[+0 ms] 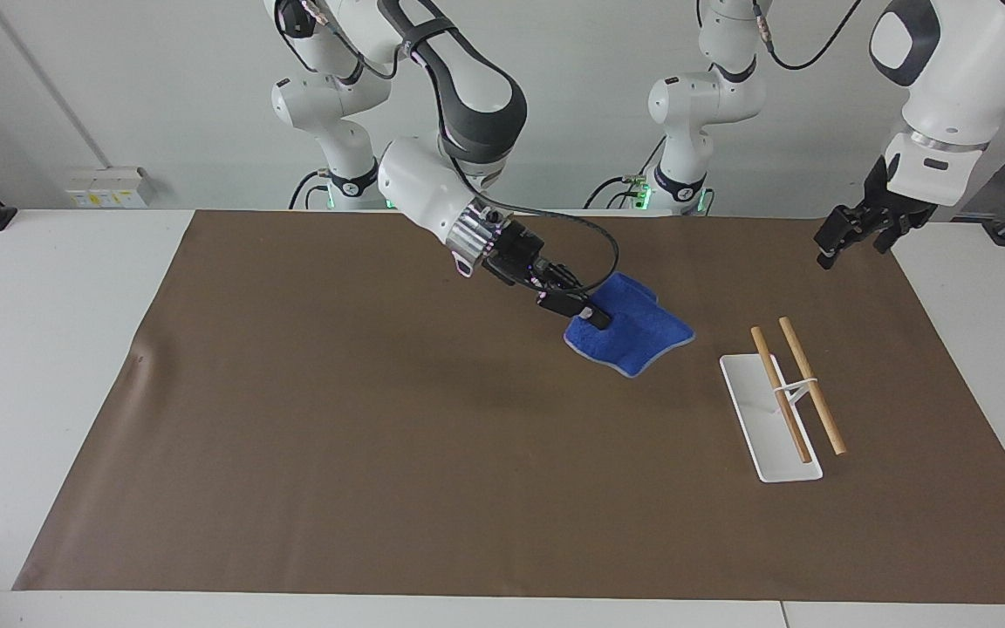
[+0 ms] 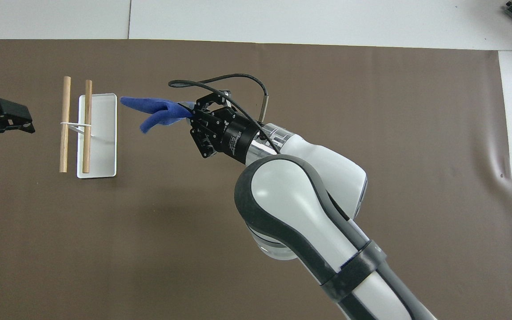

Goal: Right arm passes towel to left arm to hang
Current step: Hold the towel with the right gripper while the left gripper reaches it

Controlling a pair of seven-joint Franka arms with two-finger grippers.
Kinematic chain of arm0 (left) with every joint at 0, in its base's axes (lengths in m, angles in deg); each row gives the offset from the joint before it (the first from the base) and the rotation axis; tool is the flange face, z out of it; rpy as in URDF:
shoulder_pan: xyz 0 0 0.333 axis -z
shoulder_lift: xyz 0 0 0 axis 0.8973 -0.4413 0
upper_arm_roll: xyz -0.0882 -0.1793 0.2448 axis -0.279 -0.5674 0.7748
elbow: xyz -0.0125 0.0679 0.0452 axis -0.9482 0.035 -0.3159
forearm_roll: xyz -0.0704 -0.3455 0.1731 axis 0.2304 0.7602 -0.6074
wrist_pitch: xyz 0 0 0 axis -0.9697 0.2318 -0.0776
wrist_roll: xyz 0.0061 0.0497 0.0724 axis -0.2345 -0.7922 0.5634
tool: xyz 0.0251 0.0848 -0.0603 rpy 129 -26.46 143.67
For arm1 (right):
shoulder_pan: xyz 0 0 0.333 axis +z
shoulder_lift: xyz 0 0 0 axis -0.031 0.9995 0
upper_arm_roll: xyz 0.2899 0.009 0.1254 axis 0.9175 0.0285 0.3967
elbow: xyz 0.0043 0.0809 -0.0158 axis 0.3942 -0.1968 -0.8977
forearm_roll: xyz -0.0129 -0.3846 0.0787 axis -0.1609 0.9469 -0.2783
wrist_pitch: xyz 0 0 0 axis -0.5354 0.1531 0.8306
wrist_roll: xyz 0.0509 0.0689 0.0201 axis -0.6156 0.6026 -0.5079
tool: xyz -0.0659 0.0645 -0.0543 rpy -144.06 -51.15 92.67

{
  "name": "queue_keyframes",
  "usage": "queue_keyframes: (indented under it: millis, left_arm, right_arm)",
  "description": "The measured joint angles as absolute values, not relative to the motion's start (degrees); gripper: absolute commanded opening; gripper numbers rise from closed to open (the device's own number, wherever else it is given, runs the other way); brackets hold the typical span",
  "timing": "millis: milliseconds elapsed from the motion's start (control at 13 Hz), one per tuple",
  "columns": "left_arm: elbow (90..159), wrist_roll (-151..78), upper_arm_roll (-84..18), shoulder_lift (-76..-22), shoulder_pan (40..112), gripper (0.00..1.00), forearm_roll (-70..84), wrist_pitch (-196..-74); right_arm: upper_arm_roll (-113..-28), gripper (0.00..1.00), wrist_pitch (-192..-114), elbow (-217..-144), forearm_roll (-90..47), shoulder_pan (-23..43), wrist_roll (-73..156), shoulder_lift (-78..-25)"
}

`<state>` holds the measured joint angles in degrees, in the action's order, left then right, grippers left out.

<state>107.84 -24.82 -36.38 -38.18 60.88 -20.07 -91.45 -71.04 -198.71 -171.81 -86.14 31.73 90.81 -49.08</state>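
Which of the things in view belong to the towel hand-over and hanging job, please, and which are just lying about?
In the job: towel, held up by the shut right gripper; open left gripper, waiting; rack with two wooden bars.

Lying about: brown mat; wall sockets.

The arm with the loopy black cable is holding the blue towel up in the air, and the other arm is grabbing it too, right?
Not quite. In the facing view the right gripper alone holds the towel up. The left gripper is open and apart from it, over the mat's edge at its own end.
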Motion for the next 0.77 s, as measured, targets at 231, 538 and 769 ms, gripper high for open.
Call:
queue_keyframes:
  millis: [231, 538, 769]
  left_arm:
    - [111.5, -15.1, -36.5, -37.3, 62.6, 1.0, -19.7, -97.3]
    - [117.7, -0.7, -36.7, -35.2, 64.2, 1.0, -16.2, -106.6]
    - [121.3, 11.4, -36.7, -34.4, 64.4, 1.0, -14.6, -116.4]
  right_arm:
    - [-71.0, 0.0, -199.0, -171.7, -86.2, 32.8, 90.8, -48.9]
    - [-71.1, 0.0, -199.1, -171.7, -86.2, 32.3, 90.8, -48.9]
    - [-71.2, 0.0, -197.7, -171.7, -84.7, 31.6, 89.2, -48.8]
